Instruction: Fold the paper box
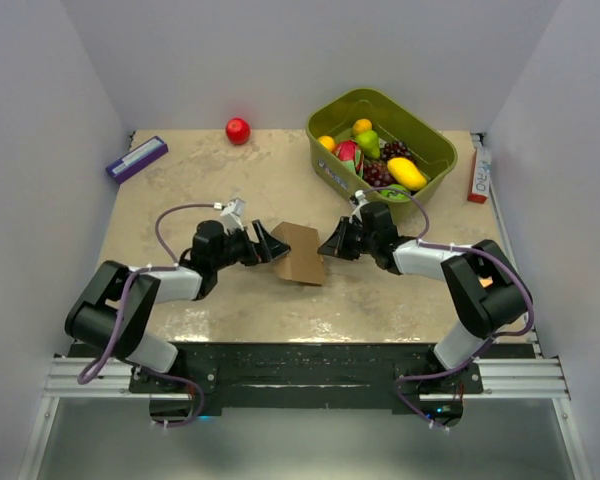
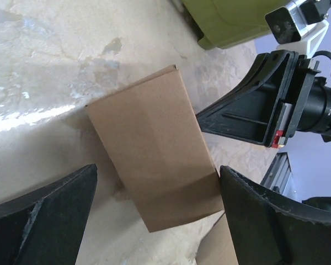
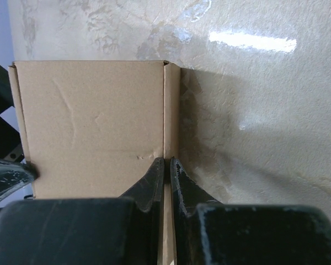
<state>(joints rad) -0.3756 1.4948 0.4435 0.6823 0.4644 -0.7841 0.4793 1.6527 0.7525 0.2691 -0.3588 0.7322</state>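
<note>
Now paper box (image 1: 302, 254) long axis runs approx far-near.

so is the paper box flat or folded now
Partly folded: the paper box has a side flap bent up along its crease, pinched in the right gripper; no closed cube yet.

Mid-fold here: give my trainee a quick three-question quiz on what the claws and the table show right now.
1. True or false: the left claw is shut on the paper box.
2. Which claw pinches the box's cardboard wall? A) left B) right
3. Fill in: the fruit lies in the green ____.
Key: 1 false, it stands open. 2 B, the right claw. 3 bin.
</note>
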